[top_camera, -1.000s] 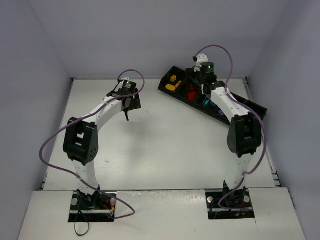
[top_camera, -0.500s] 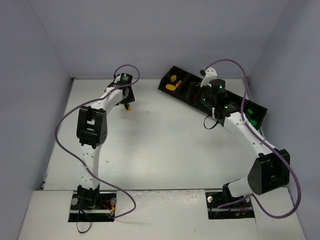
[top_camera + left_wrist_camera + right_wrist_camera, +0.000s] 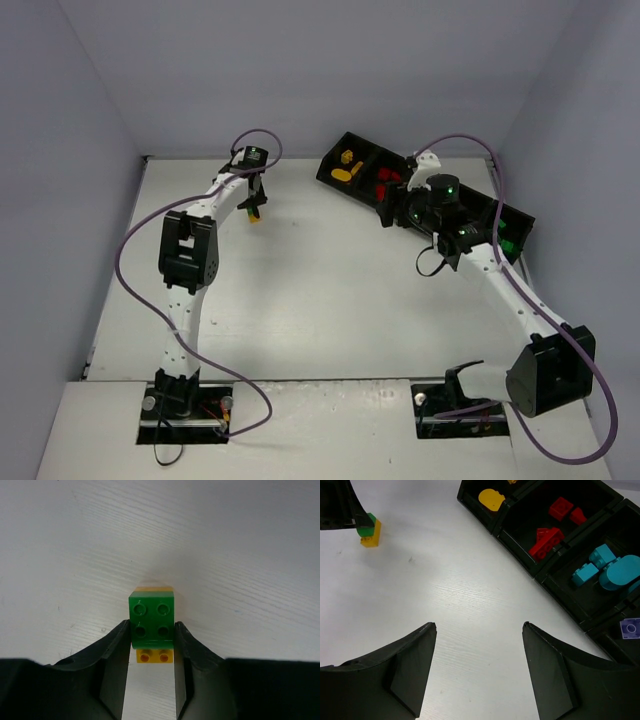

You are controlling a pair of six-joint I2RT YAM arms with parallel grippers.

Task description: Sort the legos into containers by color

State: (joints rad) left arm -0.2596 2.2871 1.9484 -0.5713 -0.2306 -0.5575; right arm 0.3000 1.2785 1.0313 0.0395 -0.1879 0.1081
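A green lego stacked on a yellow lego stands on the white table at the far left. My left gripper is shut on the green one, a finger pressed against each side. From above, this gripper covers only part of the stack. The right wrist view shows the same stack at its upper left. My right gripper is open and holds nothing, hovering over bare table beside the black containers. These hold yellow legos, red legos, teal legos and a purple lego.
The long black tray lies slanted at the back right, with green pieces in its far right compartment. Grey walls close in the table on three sides. Purple cables loop above both arms.
My left gripper has closed onto the green lego. The right arm has pulled back from above the tray, its elbow swinging out to the right, with the gripper still open.
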